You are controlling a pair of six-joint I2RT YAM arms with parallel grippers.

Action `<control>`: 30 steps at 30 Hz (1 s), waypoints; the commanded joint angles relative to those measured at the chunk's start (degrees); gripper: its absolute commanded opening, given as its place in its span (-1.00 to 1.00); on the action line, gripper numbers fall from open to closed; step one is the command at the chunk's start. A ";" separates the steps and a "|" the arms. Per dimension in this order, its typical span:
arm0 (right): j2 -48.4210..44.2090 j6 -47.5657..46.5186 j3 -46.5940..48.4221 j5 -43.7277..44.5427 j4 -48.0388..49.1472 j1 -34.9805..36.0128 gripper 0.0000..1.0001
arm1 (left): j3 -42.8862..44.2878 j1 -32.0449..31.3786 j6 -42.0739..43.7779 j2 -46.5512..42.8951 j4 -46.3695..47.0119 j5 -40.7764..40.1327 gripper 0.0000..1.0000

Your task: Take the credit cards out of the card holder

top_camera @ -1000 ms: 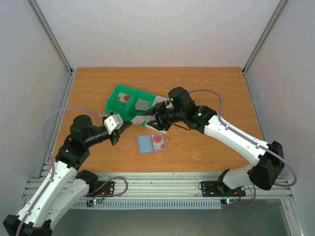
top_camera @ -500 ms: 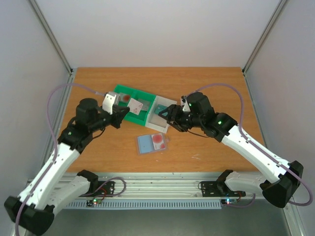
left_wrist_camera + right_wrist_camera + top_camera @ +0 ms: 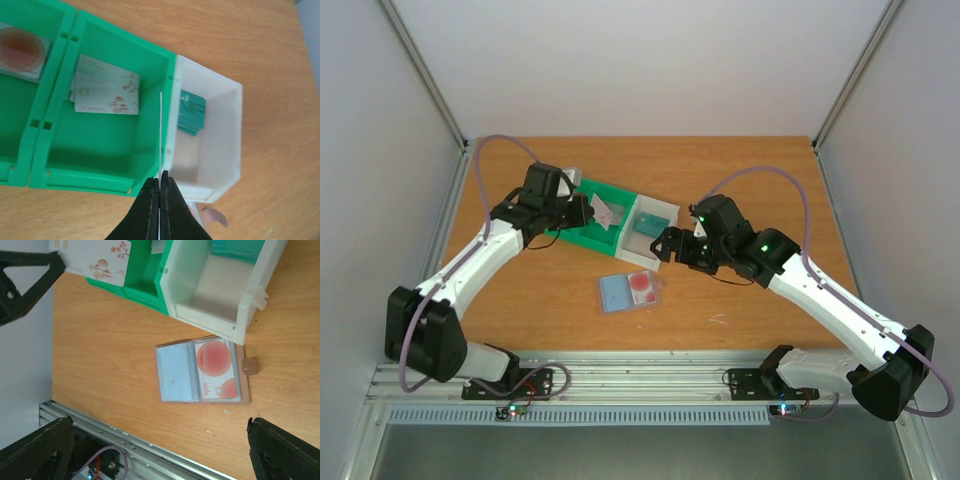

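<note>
The card holder (image 3: 629, 292) lies open on the table in front of the tray, its left half slate-blue. It also shows in the right wrist view (image 3: 175, 373). A white credit card with red-pink circles (image 3: 216, 369) sits in its right half. My left gripper (image 3: 161, 176) is shut on a thin pale card (image 3: 161, 130), seen edge-on, above the wall between the middle green bin and the white bin. In the top view the left gripper (image 3: 582, 208) holds this card (image 3: 606, 212) over the tray. My right gripper (image 3: 159, 420) is open and empty above the holder, beside the tray's white end (image 3: 668, 245).
The green-and-white three-compartment tray (image 3: 582, 238) stands behind the holder. Its left bin holds a card with a red circle (image 3: 20, 50), the middle bin pale patterned cards (image 3: 106, 92), the white bin teal cards (image 3: 192, 112). The table's metal front rail (image 3: 100, 430) is near.
My left arm has swung from near the holder down and back over the tray with the card in it. My right gripper has drawn back to the right, off the tray.
</note>
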 commanded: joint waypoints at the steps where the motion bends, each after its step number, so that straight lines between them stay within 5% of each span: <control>1: -0.13 -4.14 1.62 2.42 -1.99 -0.15 0.91 | 3.50 1.57 -3.42 4.80 1.54 -3.13 -0.99; 30: 0.03 -8.23 1.78 1.57 -3.20 -3.45 0.91 | 12.28 3.31 -6.98 25.82 9.55 1.97 -0.98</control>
